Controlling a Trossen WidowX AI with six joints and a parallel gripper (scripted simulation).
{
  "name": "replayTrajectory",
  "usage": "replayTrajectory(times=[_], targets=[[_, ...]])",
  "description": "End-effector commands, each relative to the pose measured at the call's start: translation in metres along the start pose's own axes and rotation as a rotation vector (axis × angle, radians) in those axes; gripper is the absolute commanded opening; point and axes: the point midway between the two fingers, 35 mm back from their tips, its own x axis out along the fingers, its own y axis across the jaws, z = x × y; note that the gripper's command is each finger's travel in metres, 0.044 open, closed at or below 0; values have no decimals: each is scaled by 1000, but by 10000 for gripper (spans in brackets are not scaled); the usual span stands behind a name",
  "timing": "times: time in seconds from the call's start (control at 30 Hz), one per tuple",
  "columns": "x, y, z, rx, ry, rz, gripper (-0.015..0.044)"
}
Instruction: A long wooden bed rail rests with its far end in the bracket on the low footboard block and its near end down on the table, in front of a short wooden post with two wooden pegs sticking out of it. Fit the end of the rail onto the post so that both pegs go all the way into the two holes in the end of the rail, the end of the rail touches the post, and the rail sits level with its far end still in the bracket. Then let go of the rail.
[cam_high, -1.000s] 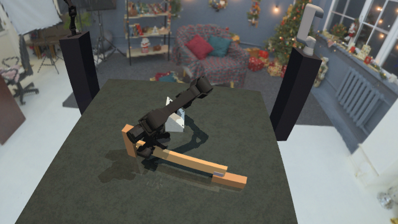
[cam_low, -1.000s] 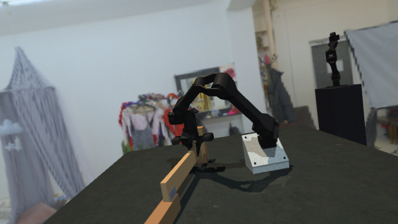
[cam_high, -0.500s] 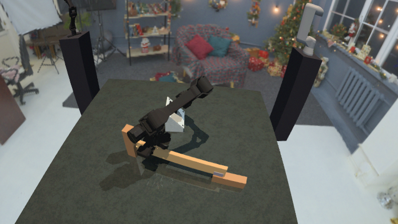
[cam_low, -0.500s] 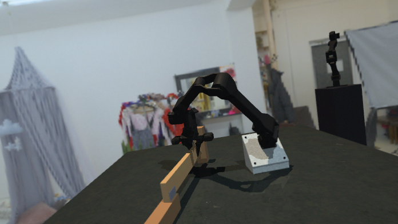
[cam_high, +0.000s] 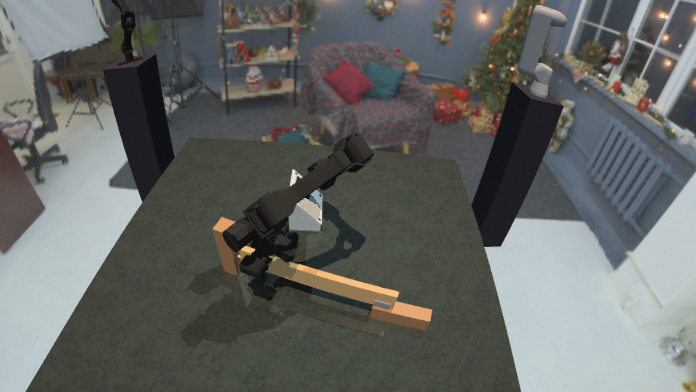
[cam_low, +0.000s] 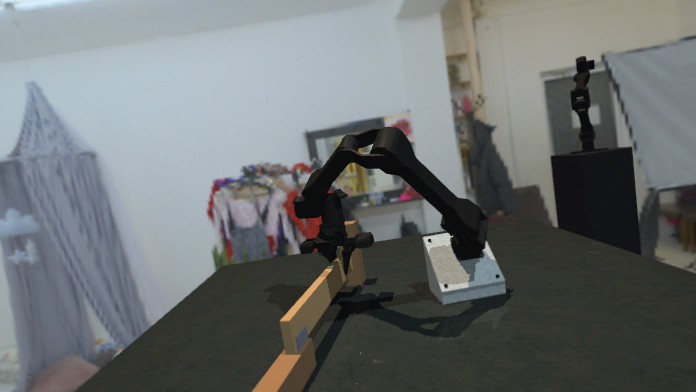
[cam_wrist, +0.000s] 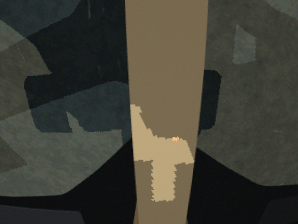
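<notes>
Wooden rail (cam_high: 330, 282) is pinched in the gripper (cam_high: 267, 255), jaws tight on its end beside the post (cam_high: 223, 245); far end rests in the footboard block's (cam_high: 402, 316) bracket (cam_high: 382, 304).

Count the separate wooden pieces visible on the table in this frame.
3: the upright post at the left; the long rail running from it, held in the pincer; the low footboard block under the rail's far end. The pegs are hidden.
</notes>
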Motion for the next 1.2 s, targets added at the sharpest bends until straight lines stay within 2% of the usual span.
replayTrajectory(times=[0.0, 1.17], targets=[[0, 0, 0, 2, -1, -2, 0], [-3, -1, -8, 2, 0, -2, 0]])
